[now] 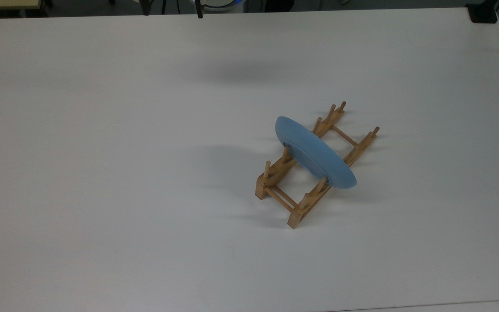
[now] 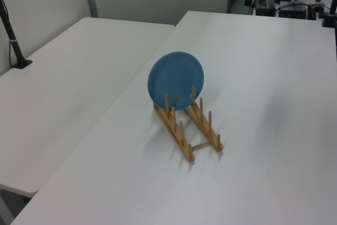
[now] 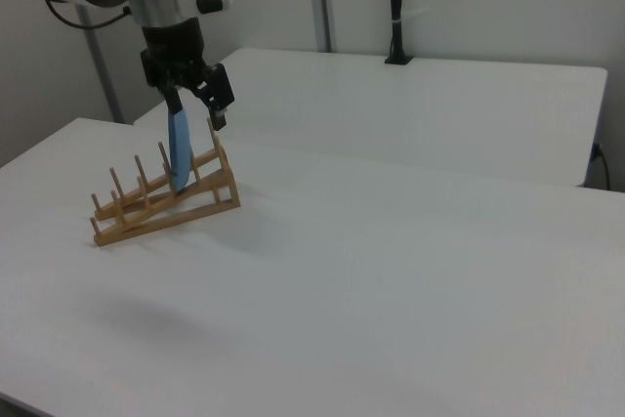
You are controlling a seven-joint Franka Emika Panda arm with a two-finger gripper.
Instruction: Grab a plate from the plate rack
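Clearly unlifted, the round light-blue plate [image 1: 314, 154] stands in the light-brown wooden plate rack [image 1: 314, 173]; the tool [image 3: 195, 104] hangs over its rim in the right view, grip indiscernible.

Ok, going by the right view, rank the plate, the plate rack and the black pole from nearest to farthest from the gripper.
1. plate, just below the gripper.
2. plate rack, under the plate, reaching toward the right view's left.
3. black pole, on the far table, at the right view's top.
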